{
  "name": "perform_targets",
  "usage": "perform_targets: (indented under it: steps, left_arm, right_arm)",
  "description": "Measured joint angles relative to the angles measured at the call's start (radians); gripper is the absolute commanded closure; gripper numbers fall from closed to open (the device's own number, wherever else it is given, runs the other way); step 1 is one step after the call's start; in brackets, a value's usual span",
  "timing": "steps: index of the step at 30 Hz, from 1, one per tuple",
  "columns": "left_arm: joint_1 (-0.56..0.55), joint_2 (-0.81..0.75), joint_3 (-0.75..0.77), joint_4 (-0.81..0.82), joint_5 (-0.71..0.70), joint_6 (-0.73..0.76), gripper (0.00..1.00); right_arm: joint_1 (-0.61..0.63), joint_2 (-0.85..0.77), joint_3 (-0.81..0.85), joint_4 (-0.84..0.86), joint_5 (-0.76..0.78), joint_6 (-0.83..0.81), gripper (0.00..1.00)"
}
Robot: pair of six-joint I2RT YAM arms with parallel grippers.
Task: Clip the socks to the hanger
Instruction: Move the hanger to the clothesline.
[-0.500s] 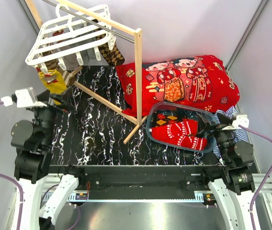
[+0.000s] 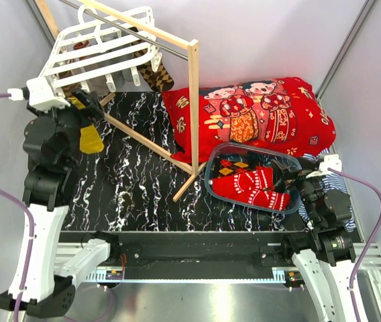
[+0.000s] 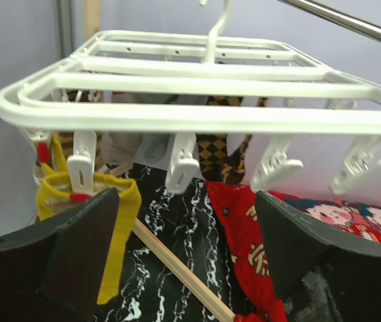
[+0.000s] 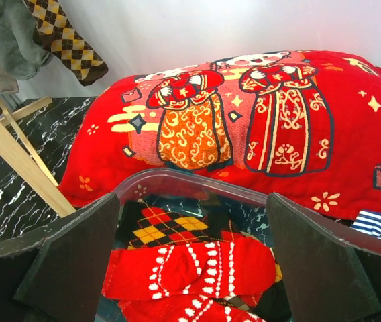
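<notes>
A: Left gripper point(image 3: 187, 208)?
B: Jaws are standing wide apart, gripping nothing. It's hovering just below the near edge of the hanger point(image 3: 197, 114), facing the clips.
A: Where's the hanger sitting?
B: It's hanging at the far left, by the wooden rack point(image 2: 194, 100).
A: Socks?
B: The mustard sock point(image 3: 120, 221) is dangling from a near-corner clip, just beside the left finger. The brown diamond sock point(image 4: 66, 43) is hanging farther back. The red sock with white marks point(image 4: 197, 265) and the argyle sock point(image 4: 167, 228) are lying in the clear bin point(image 4: 177, 180).
A: Right gripper point(image 4: 194, 221)?
B: Spread open too, empty, hanging over the bin's right end, with the red blanket point(image 4: 244, 121) lying beyond.
</notes>
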Motion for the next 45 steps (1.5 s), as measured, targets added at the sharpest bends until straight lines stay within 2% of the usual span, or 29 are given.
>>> perform_targets:
  steps: [6, 18, 22, 23, 29, 34, 39, 45]
  left_arm:
    - [0.0, 0.088, 0.064, -0.001, -0.064, 0.037, 0.31]
    - [0.0, 0.179, 0.121, -0.003, -0.088, 0.079, 0.51]
    - [0.0, 0.191, 0.126, -0.003, -0.089, 0.089, 0.6]
    - [0.0, 0.192, 0.126, -0.003, -0.089, 0.09, 0.65]
    - [0.0, 0.191, 0.126, -0.003, -0.083, 0.105, 0.79]
    - [0.0, 0.185, 0.124, -0.003, -0.051, 0.103, 0.86]
    - [0.0, 0.152, 0.096, 0.005, -0.002, 0.088, 0.9]
    - [-0.018, 0.108, 0.064, 0.02, 0.08, 0.066, 0.91]
  right_arm:
    - [0.0, 0.002, 0.0, 0.0, 0.0, -0.001, 0.0]
    - [0.0, 0.027, 0.001, 0.001, -0.017, -0.001, 0.0]
    - [0.001, 0.044, 0.011, 0.0, -0.043, 0.0, 0.0]
    - [0.001, 0.051, 0.019, 0.0, -0.053, -0.001, 0.0]
    - [0.001, 0.105, 0.072, 0.003, -0.168, 0.002, 0.0]
    - [0.001, 0.216, 0.156, 0.0, -0.32, 0.02, 0.0]
    - [0.002, 0.372, 0.261, 0.003, -0.537, 0.061, 0.0]
    - [0.006, 0.465, 0.304, 0.101, -0.688, 0.146, 0.0]
